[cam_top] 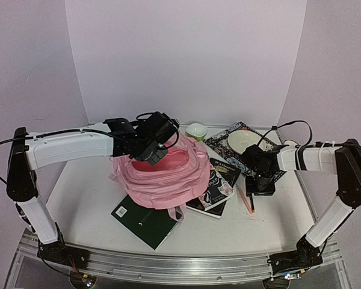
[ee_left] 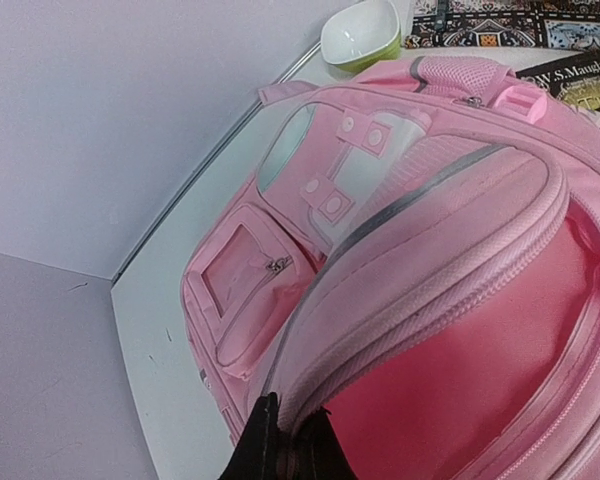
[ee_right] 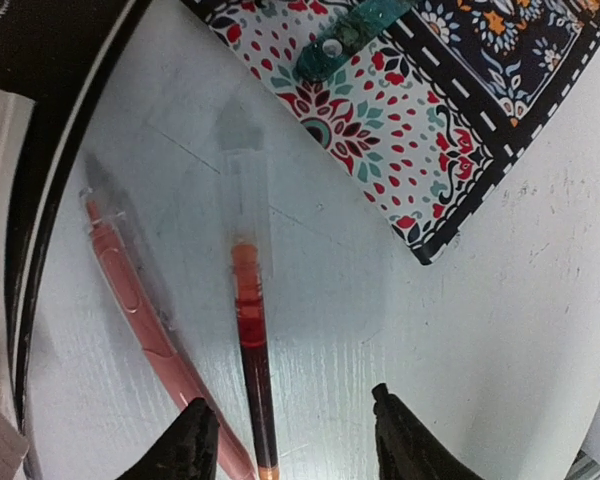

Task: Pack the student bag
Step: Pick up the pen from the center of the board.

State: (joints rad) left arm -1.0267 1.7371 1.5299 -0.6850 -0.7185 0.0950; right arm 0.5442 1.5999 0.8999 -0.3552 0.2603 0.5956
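Beneath the right hand [ee_right: 288, 408], a red pen [ee_right: 250, 320]

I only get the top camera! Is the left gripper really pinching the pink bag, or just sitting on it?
Observer: Pinching. In the left wrist view the left gripper is shut on the zip edge of the bag, right at its open mouth.
Operator: Cool! What is the other one hanging over? I see one orange stick.
Observer: There are two pens. The right wrist view shows a pink pen lying beside a red pen with a clear cap.
Operator: Has it grabbed one?
Observer: No. The right gripper is open. The red pen's end lies between its fingers, not gripped.
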